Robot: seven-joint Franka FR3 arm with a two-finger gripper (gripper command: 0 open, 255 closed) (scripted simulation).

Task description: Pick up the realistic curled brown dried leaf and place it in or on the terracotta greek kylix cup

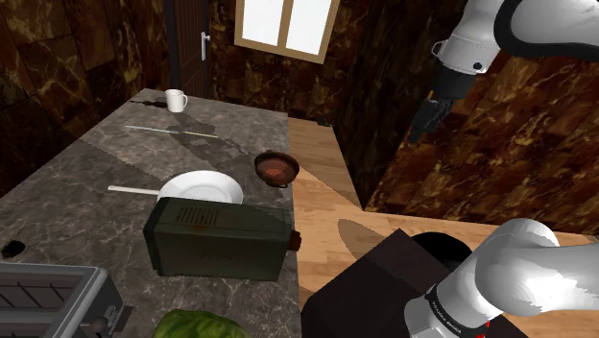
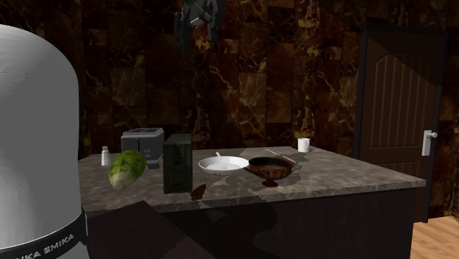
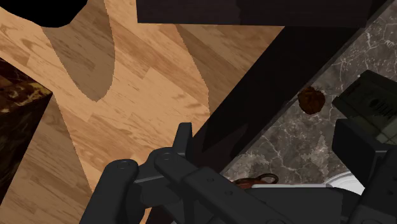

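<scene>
Shoulder view: gripper (image 1: 426, 122) high up, off counter (image 1: 86, 192), above wood floor (image 1: 322, 163). Spread or pressed together: can't tell. Leaf (image 1: 294, 240) lies on counter at edge facing stand, just beside end of dark green box (image 1: 219, 240). Cup (image 1: 276, 169) upright near same edge, beside white plate (image 1: 202, 187), apart from leaf.

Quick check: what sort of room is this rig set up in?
Most likely a home kitchen: a dark stone-look counter carries a toaster, a white plate and a mug.
</scene>
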